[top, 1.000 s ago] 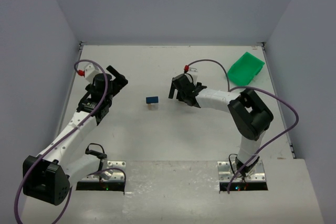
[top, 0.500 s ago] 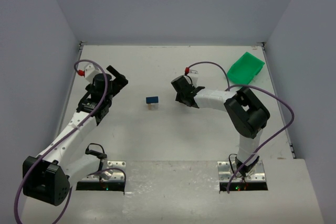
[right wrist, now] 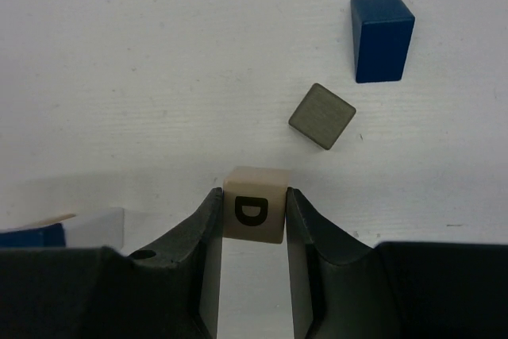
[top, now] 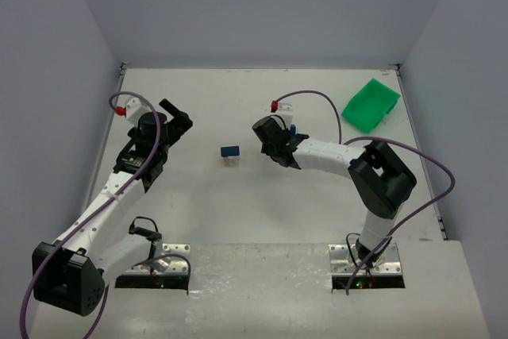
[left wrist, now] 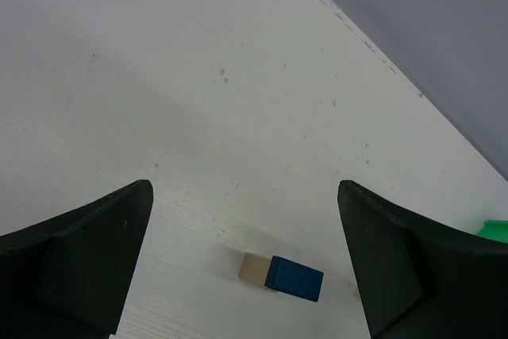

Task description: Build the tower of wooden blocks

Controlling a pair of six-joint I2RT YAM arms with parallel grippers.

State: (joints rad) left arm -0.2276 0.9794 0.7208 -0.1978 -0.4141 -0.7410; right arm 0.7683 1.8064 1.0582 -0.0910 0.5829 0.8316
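Observation:
The wood block tower (top: 231, 153) stands mid-table, a dark blue block on a plain tan one; it also shows between the left fingers' view as the tower (left wrist: 282, 274) and at the right wrist view's left edge as the tower (right wrist: 32, 236). My right gripper (top: 274, 142) is right of it, and in the wrist view the right gripper (right wrist: 253, 192) is shut on a tan cube (right wrist: 254, 216) marked "D". A grey cube (right wrist: 321, 116) and a loose blue block (right wrist: 382, 38) lie just beyond it. My left gripper (top: 176, 117), seen again as the left gripper (left wrist: 242, 196), hangs open and empty, left of the tower.
A green plastic bin (top: 371, 105) sits at the back right; a corner of the bin (left wrist: 496, 228) shows in the left wrist view. The loose blue block (top: 293, 129) lies close behind the right gripper. Walls enclose the table at the back and both sides.
The right gripper has gone from open to shut on the "D" cube and shifted slightly left. The left arm has barely moved and the tower has stayed put.

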